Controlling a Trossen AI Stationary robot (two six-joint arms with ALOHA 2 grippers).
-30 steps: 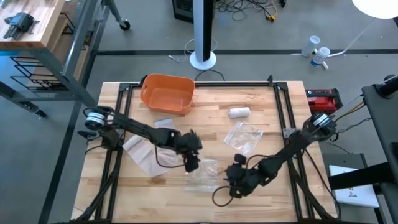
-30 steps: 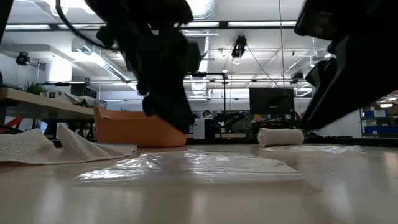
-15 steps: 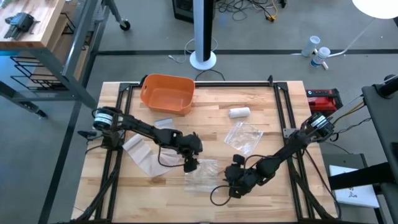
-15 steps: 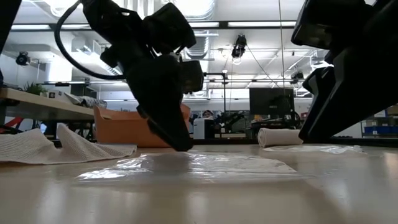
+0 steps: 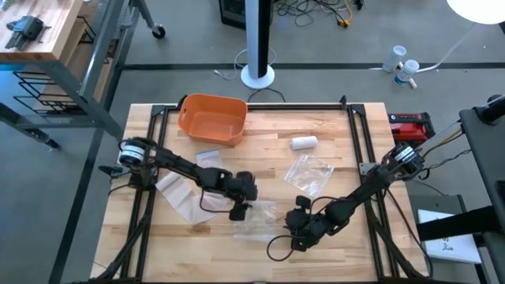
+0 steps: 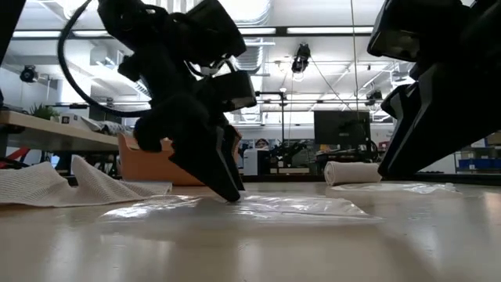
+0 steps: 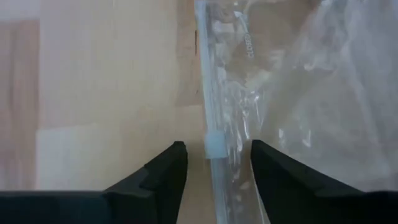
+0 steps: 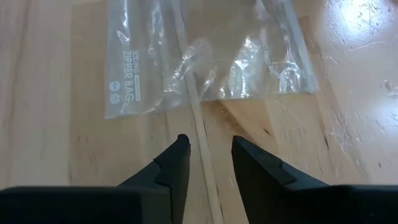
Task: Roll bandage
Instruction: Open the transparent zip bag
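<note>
- Left gripper [image 5: 239,211] down at the near zip bag [image 5: 256,221], front-centre of the table [image 5: 316,260]; fingers [image 7: 163,177] parted narrowly, straddling the bag's zipper edge and its white slider [image 7: 214,146]; nothing pinched yet.
- Low view: left gripper tip touching the plastic at table level.
- Right gripper [image 5: 298,230] just beside the same bag's right edge, low over the wood; fingers [image 8: 173,165] slightly apart, empty, pointed at the printed end of the bag.
- Unrolled bandage [image 5: 180,194]: loose white gauze, flat and rumpled at table left, partly under the left arm; untouched by either gripper.
- One rolled bandage [image 5: 304,143] lying at table rear-centre, well apart from both grippers.
- Second clear bag [image 5: 309,173] between the roll and the grippers.
- Orange bin [image 5: 211,120] at rear left; contents not visible.
- Judgement: one roll apparently done; loose gauze not yet rolled.
- Current step looks like bag handling (gripping the zipper edge), not rolling.
- Left: rolling the loose gauze, maybe bagging; task roughly midway at best.
</note>
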